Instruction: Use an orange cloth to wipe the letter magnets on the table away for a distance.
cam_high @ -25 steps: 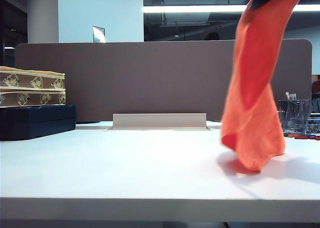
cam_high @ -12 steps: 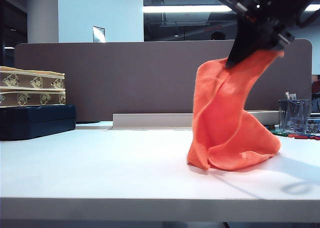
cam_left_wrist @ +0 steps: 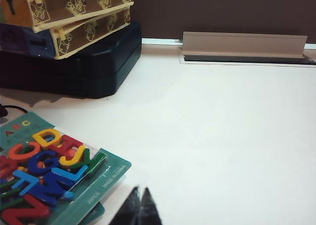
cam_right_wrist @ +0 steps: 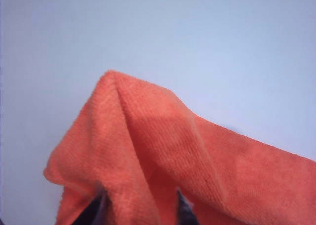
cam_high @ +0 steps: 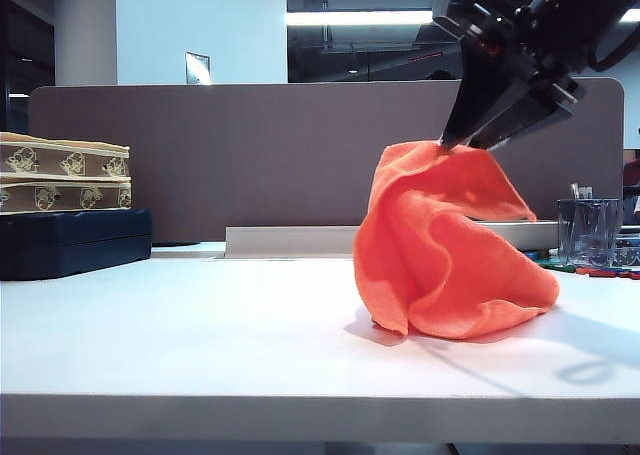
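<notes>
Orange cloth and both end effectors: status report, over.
Right end effector at the peak of the orange cloth, fingers parted around it. Cloth heaped on table. Left end effector low beside packaged letter magnets. Nothing obstructing.

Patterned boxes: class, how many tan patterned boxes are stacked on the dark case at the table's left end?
2. The lower patterned box lies on the dark case; the upper patterned box sits on top of it. Others may lie outside the views.
</notes>
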Motion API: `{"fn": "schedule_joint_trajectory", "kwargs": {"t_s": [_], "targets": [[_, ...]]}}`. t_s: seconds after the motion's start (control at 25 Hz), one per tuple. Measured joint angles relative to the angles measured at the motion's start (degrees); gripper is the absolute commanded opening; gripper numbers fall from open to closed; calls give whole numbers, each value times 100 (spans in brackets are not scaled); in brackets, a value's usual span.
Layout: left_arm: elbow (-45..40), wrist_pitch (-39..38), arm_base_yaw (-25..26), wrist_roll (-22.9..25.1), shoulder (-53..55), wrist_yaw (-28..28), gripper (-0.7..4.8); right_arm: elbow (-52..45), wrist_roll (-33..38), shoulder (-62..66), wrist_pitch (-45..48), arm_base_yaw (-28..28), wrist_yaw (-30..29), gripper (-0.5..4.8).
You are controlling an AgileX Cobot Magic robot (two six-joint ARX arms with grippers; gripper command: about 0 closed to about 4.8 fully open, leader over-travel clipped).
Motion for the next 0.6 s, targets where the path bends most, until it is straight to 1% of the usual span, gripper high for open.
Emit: {"fn": "schedule_joint_trajectory", "kwargs": {"t_s": [0.24, 0.4, 0.52, 0.56, 0.6], "targets": [[2, 0, 0, 0, 0, 0, -5, 11, 0, -623, 4, -11, 24, 176], [2, 2, 0, 0, 0, 2, -5, 35, 0, -1172, 81, -20, 195, 176], [2, 2, 0, 0, 0, 2, -5, 44, 0, -1235, 219, -20, 232, 185], [2, 2, 0, 0, 0, 2, -5, 46, -2, -1196, 232, -20, 232, 242], [2, 2, 0, 0, -2, 4, -5, 44, -2, -1047, 197, -20, 234, 280]]}}
